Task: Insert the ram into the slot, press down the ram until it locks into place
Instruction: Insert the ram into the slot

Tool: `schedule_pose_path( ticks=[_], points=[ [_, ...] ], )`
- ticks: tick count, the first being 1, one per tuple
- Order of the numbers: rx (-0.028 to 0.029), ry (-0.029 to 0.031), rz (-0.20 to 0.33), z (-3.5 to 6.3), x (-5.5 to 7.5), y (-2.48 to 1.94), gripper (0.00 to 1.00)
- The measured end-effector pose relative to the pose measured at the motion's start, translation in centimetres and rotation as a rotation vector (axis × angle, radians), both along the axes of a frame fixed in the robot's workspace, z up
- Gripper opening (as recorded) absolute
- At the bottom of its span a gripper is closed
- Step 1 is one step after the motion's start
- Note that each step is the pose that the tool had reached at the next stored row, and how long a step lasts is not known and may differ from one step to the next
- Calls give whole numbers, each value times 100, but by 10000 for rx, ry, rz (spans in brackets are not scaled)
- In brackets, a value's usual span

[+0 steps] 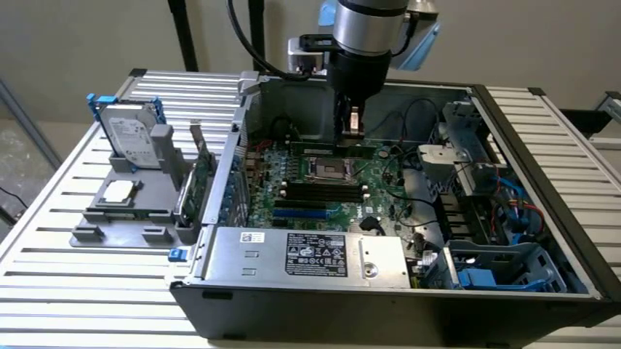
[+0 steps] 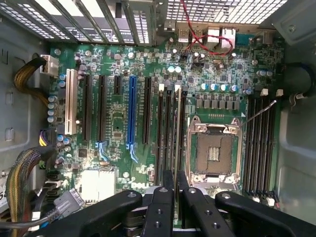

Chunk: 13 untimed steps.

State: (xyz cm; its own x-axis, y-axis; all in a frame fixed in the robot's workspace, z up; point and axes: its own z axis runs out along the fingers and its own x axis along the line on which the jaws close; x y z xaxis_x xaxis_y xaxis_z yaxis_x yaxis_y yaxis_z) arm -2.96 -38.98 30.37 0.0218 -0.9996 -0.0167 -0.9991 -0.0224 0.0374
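My pincer [image 1: 351, 129] hangs inside the open computer case [image 1: 543, 218], clenched on the ram [image 2: 177, 128], which is pinched between my two black fingers [image 2: 160, 207].

The wrist view gives me the ram edge-on, a thin pale line running out from between the fingers. It lies along a bank of black memory slots [image 2: 168, 133] between the square metal CPU socket [image 2: 215, 148] and the blue slot [image 2: 131, 118]. It lines up with one of the slots nearest the socket, but I cannot tell whether it touches that slot or is held above it. A second bank of slots [image 2: 259, 143] lies on the socket's other side, and a red wire [image 2: 207, 47] loops near the rear ports.

The exterior view gives me what the wrist camera cannot: my arm [image 1: 367, 29] reaching straight down, the fingertips over the green motherboard [image 1: 264, 207] and close to the case's far wall. At the near edge of the case sits a silver power supply [image 1: 310, 254] with a black label.

On the slatted table [image 1: 58, 291], to the exterior view's left of the case, a grey holder [image 1: 126, 218] carries a hard drive [image 1: 131, 131] standing upright. A green expansion card [image 1: 201, 182] stands on edge just beside the case wall
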Motion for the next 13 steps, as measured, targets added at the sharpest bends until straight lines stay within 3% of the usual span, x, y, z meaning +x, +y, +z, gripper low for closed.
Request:
schedule_pose_path(
  ticks=[13],
  points=[
    [0, 0, 56, -236, 8, -19, 14]
  ],
)
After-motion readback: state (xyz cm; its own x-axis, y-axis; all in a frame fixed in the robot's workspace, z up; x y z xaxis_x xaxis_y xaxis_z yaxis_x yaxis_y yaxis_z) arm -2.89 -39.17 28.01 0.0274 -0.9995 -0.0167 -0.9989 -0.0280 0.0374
